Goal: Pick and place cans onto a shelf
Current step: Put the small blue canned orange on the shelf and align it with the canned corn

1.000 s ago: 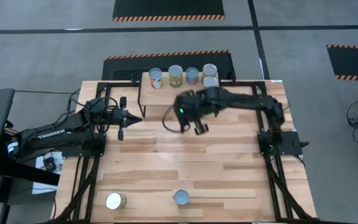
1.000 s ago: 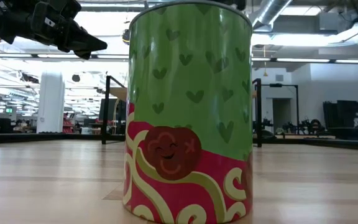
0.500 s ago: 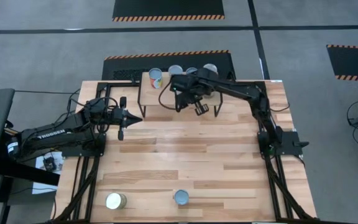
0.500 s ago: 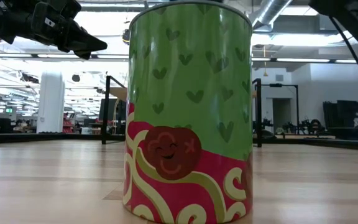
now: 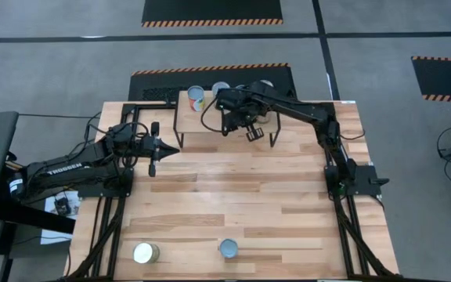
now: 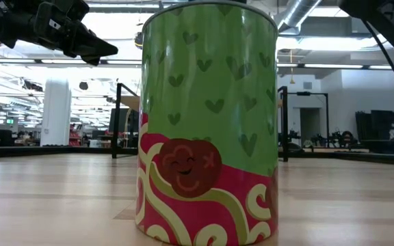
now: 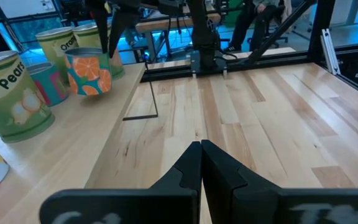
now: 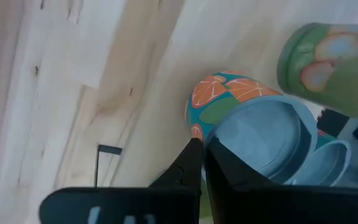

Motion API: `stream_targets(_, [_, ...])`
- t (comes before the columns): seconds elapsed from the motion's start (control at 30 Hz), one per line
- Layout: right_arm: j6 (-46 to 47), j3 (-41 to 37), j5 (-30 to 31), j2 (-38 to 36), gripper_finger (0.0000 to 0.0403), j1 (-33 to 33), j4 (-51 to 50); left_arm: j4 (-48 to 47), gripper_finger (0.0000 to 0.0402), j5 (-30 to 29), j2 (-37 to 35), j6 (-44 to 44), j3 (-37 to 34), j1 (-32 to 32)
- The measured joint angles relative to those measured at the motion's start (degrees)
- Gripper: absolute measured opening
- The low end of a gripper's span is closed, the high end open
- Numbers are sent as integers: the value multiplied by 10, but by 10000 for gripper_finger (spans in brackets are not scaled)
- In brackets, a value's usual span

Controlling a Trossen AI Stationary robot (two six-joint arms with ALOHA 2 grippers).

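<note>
Right gripper (image 5: 250, 131) is seen over the shelf (image 5: 185, 113) at the far edge of the table (image 5: 241, 204), reached in from the right. In the right wrist view its two dark fingers (image 8: 194, 163) are pressed together, with nothing pinched between them, and their tips lie just beside the rim of an orange-patterned can (image 8: 229, 99). A green can (image 8: 328, 59) stands close on one side of that can, and another pale-topped can (image 8: 334, 163) is partly seen behind it, so the spot is crowded.

From above, most of the shelf's cans are hidden under the right arm; one can (image 5: 196, 97) with a pale top is left clear at the shelf's left end.

Left gripper (image 5: 156, 148) is held above the table's left side, close to the shelf, its fingers (image 7: 194, 168) closed together and empty. Past them, the shelf's row of cans is seen, among them a green pear-labelled can (image 7: 14, 96).

Two cans remain at the near edge: a yellow can (image 5: 145, 252) to the left and a green heart-patterned can (image 6: 207, 123) near the middle, which blocks much of the low view.
</note>
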Motion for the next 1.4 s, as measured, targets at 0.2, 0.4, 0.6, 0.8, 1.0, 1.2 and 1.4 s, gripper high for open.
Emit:
stream_targets(0.2, [-1, 0, 11, 0, 40, 2, 1, 0, 0, 0, 0, 0, 0, 0])
stream_targets(0.4, [2, 0, 10, 0, 48, -1, 4, 0, 0, 0, 0, 0, 0, 0])
stream_targets(0.6, [3, 0, 11, 6, 47, -10, 9, 0, 0, 1, 0, -1, 0, 0])
stream_targets(0.8, [15, 0, 13, 21, 47, -14, 4, -3, 0, 1, 0, -1, 0, 0])
stream_targets(1.0, [16, 0, 42, 23, 56, -8, 12, -3, 0, 3, 0, -1, 0, 0])
stream_targets(1.2, [33, 0, 67, 23, 86, -2, 12, -3, 0, 3, 0, -1, 0, 0])
stream_targets(1.4, [34, 0, 83, 23, 116, -1, 10, -3, 0, 3, 0, -1, 0, 0])
